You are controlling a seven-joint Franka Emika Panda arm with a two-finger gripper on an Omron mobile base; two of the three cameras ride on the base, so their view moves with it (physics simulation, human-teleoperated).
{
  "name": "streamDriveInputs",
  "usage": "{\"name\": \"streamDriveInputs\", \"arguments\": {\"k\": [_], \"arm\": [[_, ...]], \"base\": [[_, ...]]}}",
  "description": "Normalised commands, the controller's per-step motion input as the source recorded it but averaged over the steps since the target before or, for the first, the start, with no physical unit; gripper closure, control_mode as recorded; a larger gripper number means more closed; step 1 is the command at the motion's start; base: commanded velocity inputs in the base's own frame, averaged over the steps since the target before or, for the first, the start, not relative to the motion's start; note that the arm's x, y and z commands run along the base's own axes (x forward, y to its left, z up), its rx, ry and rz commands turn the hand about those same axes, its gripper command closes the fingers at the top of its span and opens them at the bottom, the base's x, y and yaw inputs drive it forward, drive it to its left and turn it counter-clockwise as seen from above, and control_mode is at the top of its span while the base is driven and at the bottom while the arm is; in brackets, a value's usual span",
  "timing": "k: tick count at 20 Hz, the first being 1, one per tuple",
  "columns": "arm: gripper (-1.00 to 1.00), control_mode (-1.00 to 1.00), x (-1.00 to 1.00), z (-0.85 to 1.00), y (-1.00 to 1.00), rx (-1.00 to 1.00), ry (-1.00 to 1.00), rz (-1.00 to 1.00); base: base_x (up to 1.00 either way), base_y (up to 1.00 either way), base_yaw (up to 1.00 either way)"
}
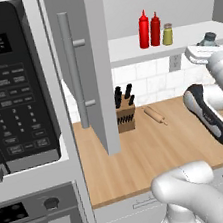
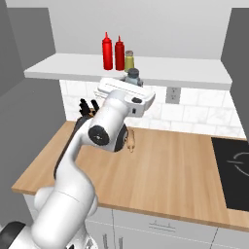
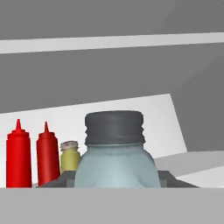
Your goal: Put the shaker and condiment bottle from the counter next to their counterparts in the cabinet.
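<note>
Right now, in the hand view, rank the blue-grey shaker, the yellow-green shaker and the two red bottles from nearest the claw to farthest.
1. Pale blue-grey shaker jar with dark cap: between the claw's fingers.
2. Small yellow-green shaker: on the shelf, just left.
3. Red squeeze bottle beside it: further left.
4. Outer red squeeze bottle: leftmost.

— How is the light?
— Even and bright, flat rendering. The wooden surface [image 2: 165, 165] shows soft shading under the arm near its back edge, no hard shadows.
— Any glare or blur?
— No glare. The base views look slightly soft and pixelated. In the hand view the shaker [image 3: 116, 153] sits sharp, close up.
— Edge distortion?
— None that I can tell.
</note>
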Motion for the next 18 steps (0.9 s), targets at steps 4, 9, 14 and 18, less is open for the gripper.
{"name": "streamDriveInputs", "arguments": {"k": [4, 9, 14, 18], "arm": [[1.0, -1.0, 0.0, 0.28, 0.0, 0.0, 0.04, 0.03], [1.0, -1.0, 0.02, 0.04, 0.15, -0.05, 0.05, 0.04], [1.0, -1.0, 0.25, 0.05, 0.02, 0.0, 0.01, 0.0], [1.0, -1.0, 0.13, 0.0, 0.1, -0.03, 0.0, 0.01]], "base": [[0.0, 0.0, 0.0], [0.0, 0.0, 0.0], [0.0, 0.0, 0.0], [0.0, 0.0, 0.0]]}}
